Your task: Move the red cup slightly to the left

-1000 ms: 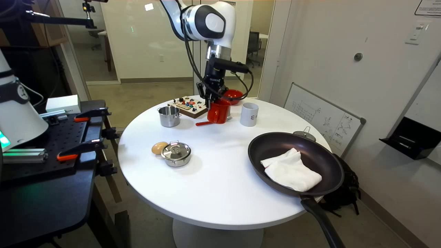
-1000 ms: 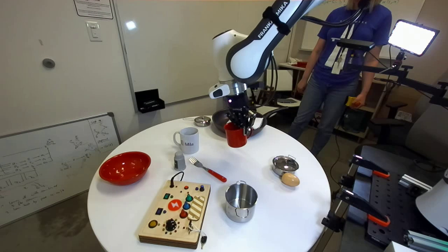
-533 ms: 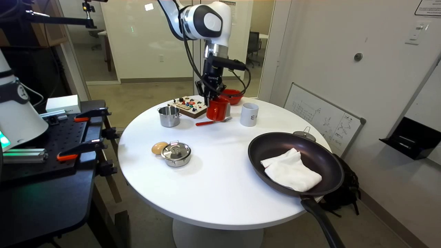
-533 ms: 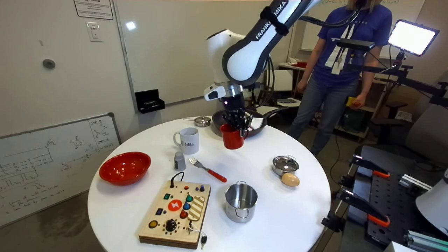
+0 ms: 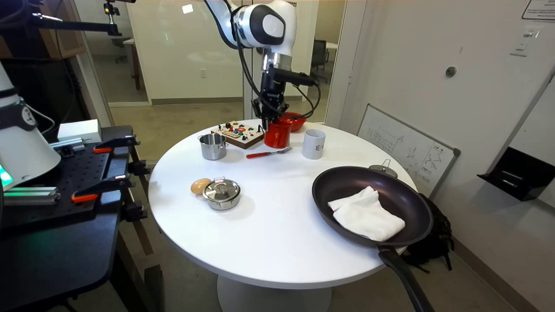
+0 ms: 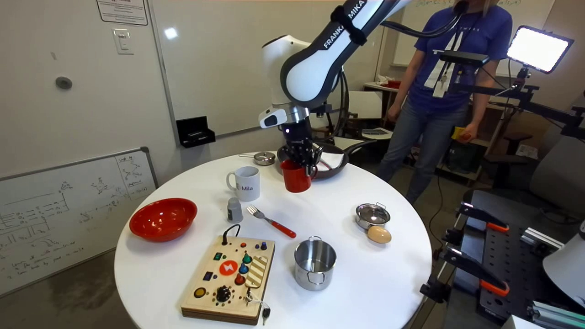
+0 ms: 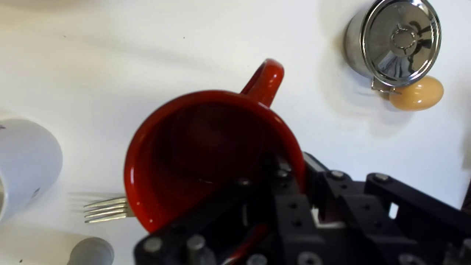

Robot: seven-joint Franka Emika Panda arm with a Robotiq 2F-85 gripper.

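The red cup [image 6: 296, 179] is held above a round white table [image 5: 260, 234], all places being given relative to the white mug [image 6: 248, 183]. The gripper [image 7: 298, 167] is clamped on the cup's wall, one jaw within the rim and the other on the outer face (wrist view). The cup hangs nearly upright beside the mug, not touching it; both exterior views, taken together, suggest that its base is clear of the surface. The grey shaker [image 6: 235, 211] stands just beside the mug; the fork [image 6: 273, 223] lies near the mug, tines end nearest, and in the wrist view those tines show past the cup's rim. The lidded pot [image 5: 222, 194] is well apart from the mug. Step in hand, as judged: the carry, with placement not yet made. Next move, as judged: a short shift to the left, though which side of the mug that means cannot be told from these views, then a level descent onto a bare patch free of both mug and fork. The jaws should part only once the base sits flat, then rise straight up, lest the inner one catch the wall and tip the cup.
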